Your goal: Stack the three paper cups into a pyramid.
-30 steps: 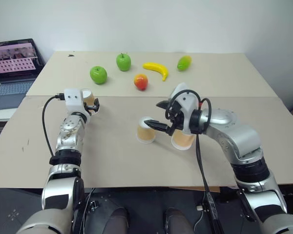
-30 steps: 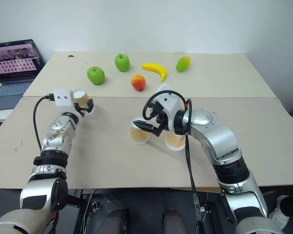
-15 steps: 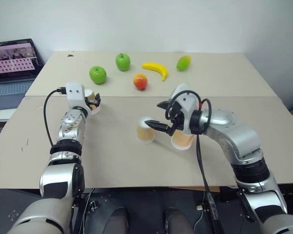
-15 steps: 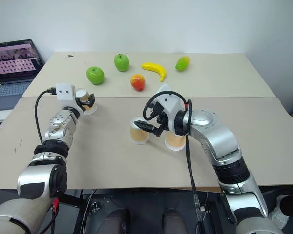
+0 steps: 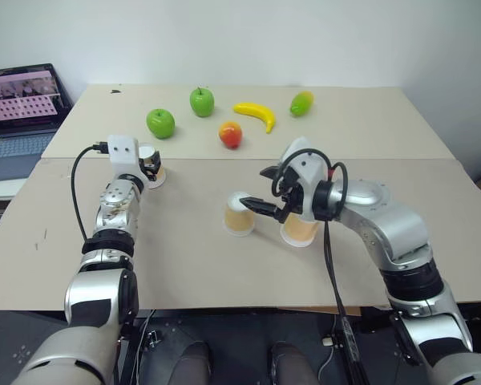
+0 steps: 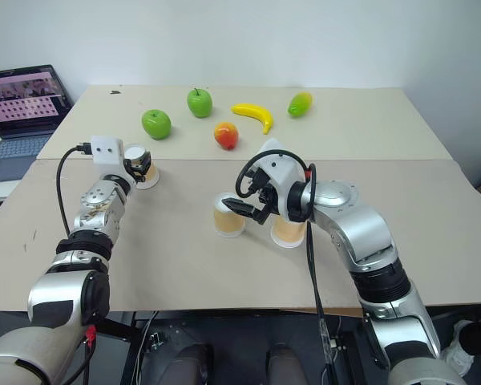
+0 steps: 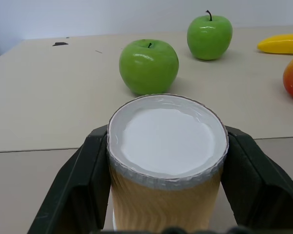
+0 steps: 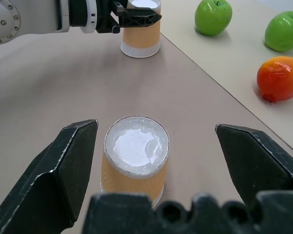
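Note:
Three tan paper cups stand upside down, white ends up. The left cup (image 7: 164, 146) stands just in front of the table seam, and my left gripper (image 5: 151, 165) is shut on its sides, one black finger (image 7: 88, 165) pressed against each side. The middle cup (image 5: 240, 215) stands at the table's centre. My right gripper (image 5: 260, 189) hangs open just behind and above it, its fingers spread wide to either side of the cup (image 8: 135, 157). The third cup (image 5: 300, 231) stands close to the right of the middle one, partly hidden under my right wrist.
Two green apples (image 5: 161, 123) (image 5: 202, 102), a red-orange fruit (image 5: 231, 135), a banana (image 5: 256, 113) and a green-yellow mango (image 5: 302, 102) lie on the far half of the table. An open laptop (image 5: 22, 104) sits off the table's left edge.
My left gripper's fingers have shut onto the left cup after standing open around it. The right arm and the other two cups have not moved.

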`<move>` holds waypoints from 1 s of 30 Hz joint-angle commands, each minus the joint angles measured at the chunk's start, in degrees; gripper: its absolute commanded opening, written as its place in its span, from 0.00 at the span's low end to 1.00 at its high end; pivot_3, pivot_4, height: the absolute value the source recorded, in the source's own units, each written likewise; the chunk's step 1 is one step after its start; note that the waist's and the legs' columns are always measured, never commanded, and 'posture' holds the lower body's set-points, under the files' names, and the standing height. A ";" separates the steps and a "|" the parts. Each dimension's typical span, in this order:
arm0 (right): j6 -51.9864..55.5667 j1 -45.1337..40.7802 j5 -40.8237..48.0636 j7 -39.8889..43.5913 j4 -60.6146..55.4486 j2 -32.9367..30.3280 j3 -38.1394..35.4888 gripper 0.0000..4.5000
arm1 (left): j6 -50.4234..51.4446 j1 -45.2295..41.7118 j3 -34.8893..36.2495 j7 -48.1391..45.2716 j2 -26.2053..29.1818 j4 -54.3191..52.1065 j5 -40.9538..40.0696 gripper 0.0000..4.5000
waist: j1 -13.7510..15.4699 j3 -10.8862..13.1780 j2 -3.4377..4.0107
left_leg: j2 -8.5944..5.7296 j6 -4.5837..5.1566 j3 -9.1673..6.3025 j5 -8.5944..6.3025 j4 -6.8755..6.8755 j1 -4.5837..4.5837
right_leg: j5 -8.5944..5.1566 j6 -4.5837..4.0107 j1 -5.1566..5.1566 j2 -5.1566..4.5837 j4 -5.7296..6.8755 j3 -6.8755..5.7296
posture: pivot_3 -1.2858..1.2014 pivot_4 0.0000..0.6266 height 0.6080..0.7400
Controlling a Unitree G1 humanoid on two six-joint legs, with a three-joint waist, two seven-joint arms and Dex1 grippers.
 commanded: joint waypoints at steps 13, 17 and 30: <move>0.82 1.99 -1.29 -2.17 -1.68 -0.22 -1.26 1.00 | 26.99 22.23 -9.90 -51.23 12.20 -49.02 -21.59 0.58 | -1.43 0.01 0.04 | 0.08 -0.03 -0.05 0.02 -0.03 0.06 | 0.00 0.00 0.00 0.06 0.02 0.00 | 0.52 0.24 0.94; 0.60 2.18 -1.25 -3.11 -1.73 0.30 -1.57 1.00 | 25.71 19.12 -12.72 -54.57 13.62 -44.85 -18.20 0.58 | -1.34 0.00 0.06 | 0.08 -0.02 0.01 0.01 -0.07 0.30 | -0.02 0.01 0.20 0.05 -0.03 0.03 | 0.52 0.24 0.94; 1.79 3.65 -0.61 -5.00 -4.29 -0.25 -3.62 1.00 | 14.65 12.63 -17.84 -57.68 7.95 -33.37 -9.97 0.58 | -1.27 0.00 0.05 | 0.07 -0.02 0.01 0.01 -0.03 0.07 | -0.02 0.01 0.05 0.04 -0.05 0.01 | 0.52 0.24 0.94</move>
